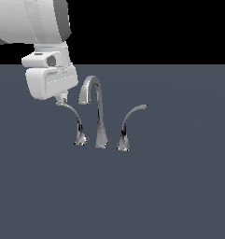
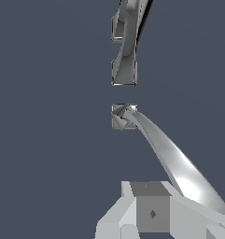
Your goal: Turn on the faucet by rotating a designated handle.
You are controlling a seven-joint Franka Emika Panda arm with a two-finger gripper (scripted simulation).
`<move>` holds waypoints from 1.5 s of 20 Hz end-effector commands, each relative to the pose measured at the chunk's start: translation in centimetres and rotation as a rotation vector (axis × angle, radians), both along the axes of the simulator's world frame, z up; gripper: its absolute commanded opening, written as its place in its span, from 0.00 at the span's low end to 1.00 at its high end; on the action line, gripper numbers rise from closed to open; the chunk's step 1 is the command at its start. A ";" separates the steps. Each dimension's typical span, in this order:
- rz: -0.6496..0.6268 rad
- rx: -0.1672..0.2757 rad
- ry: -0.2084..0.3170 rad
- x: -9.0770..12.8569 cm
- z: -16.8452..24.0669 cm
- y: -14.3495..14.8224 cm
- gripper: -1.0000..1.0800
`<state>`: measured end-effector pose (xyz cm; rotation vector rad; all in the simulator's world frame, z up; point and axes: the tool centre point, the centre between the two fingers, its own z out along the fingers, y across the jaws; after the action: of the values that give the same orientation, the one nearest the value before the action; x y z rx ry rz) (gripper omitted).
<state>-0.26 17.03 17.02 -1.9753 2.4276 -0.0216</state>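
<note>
The handle [image 1: 75, 122] is the thin curved lever on the exterior view's left of the faucet [image 1: 99, 114]. Its wide base sits on the dark gray floor [image 1: 179, 186], and its thin tip reaches up and away to the left. Just right of it stands the tall spout [image 1: 94, 100], and further right is the other lever [image 1: 129, 125], which is about as thick and bends about as much. The gripper [image 1: 61, 98] hangs right at the tip of the handle and looks like it touches it. In the wrist view the handle [image 2: 174, 158] runs from its base toward one gray finger [image 2: 151, 210] and goes next to it. I cannot tell if the fingers are spread or pressed together, because only a small part of them shows. To do this step well, I think the arm should push the tip sideways in a slow, round path about the base. It should stay low enough not to slip off the thin tip, and keep clear of the spout.
</note>
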 end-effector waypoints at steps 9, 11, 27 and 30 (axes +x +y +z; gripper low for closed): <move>0.006 0.001 0.015 -3.2 0.0 0.0 0.00; 0.007 0.002 0.016 -3.7 0.0 0.1 0.00; 0.010 0.001 0.016 -6.0 0.0 -2.4 0.00; 0.010 0.002 0.017 -6.5 0.0 -3.0 0.00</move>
<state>-6.39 15.01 16.97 -2.0039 2.4122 -0.0047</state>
